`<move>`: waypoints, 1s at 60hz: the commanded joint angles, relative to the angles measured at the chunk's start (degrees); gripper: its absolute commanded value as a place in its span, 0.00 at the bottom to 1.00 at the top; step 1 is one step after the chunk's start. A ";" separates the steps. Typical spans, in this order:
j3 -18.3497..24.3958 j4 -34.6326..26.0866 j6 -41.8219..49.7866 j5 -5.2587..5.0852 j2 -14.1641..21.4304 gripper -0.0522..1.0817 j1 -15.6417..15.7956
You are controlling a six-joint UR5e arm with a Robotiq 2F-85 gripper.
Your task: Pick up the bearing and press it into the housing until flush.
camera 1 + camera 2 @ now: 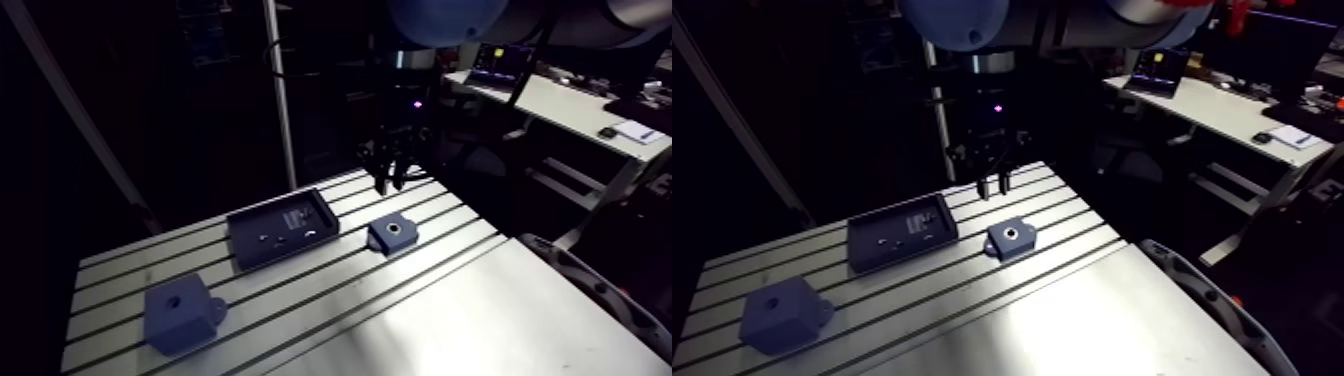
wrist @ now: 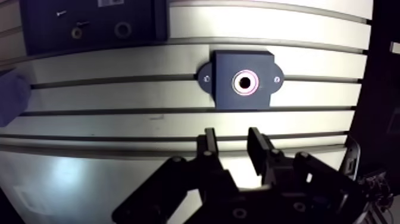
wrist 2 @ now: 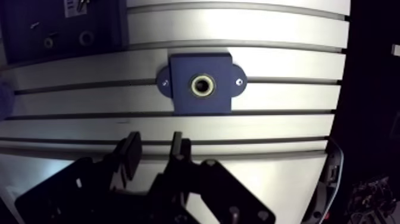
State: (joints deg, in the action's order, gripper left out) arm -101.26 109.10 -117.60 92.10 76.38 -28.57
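While end effector hovers near housing, fingers parted

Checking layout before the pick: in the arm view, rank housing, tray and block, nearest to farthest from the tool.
1. Housing, close by the tool.
2. Tray, beside the housing.
3. Block, beyond the tray, farthest off.
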 commanded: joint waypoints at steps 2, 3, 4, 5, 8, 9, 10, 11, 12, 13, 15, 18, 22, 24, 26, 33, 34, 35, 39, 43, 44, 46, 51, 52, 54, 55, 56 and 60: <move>6.16 -12.65 11.75 1.47 2.96 0.05 7.56; 6.43 -12.79 12.56 1.68 3.24 0.05 8.53; 6.43 -12.79 12.56 1.68 3.24 0.05 8.53; 6.69 -13.03 13.35 1.86 3.43 0.05 9.35; 6.95 -13.22 13.99 1.89 3.68 0.05 10.29; 7.22 -13.32 14.31 1.89 3.94 0.05 11.26; 7.22 -13.32 14.31 1.89 3.94 0.05 11.26; 7.41 -13.41 14.36 1.90 4.36 0.05 12.00; 7.41 -13.41 14.36 1.90 4.36 0.05 12.00; 7.51 -13.43 14.37 1.97 4.87 0.05 12.63; 7.60 -13.43 14.37 1.91 5.39 0.05 12.88; 7.78 -13.35 14.37 1.73 6.37 0.05 13.08; 7.79 -13.26 14.21 1.39 7.33 0.05 13.10; 7.87 -13.25 14.12 1.30 7.85 0.05 13.10; 7.95 -13.33 14.04 1.21 8.38 0.05 13.10; 8.29 -13.26 13.67 1.27 10.42 0.05 13.27; 8.29 -13.26 13.67 1.27 10.42 0.05 13.27; 8.39 -13.18 13.67 1.28 10.71 0.05 13.20; 8.65 -13.08 13.59 1.19 10.99 0.05 13.19; 9.39 -12.99 13.57 0.97 11.66 0.05 13.35; 9.97 -12.99 13.58 0.64 11.72 0.05 13.58; 10.73 -13.21 13.51 0.29 11.50 0.05 13.77; 11.93 -13.66 13.49 -0.28 11.30 0.05 13.89; 12.30 -13.91 13.42 -0.30 11.21 0.05 13.89; 12.43 -14.25 13.41 -0.38 11.20 0.05 13.89; 12.43 -14.25 13.41 -0.38 11.20 0.05 13.89; 12.37 -14.60 13.48 -0.46 11.20 0.05 13.89; 12.13 -14.83 13.64 -0.56 11.28 0.05 13.89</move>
State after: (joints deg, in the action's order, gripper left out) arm -91.92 96.04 -104.45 92.77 85.85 -15.89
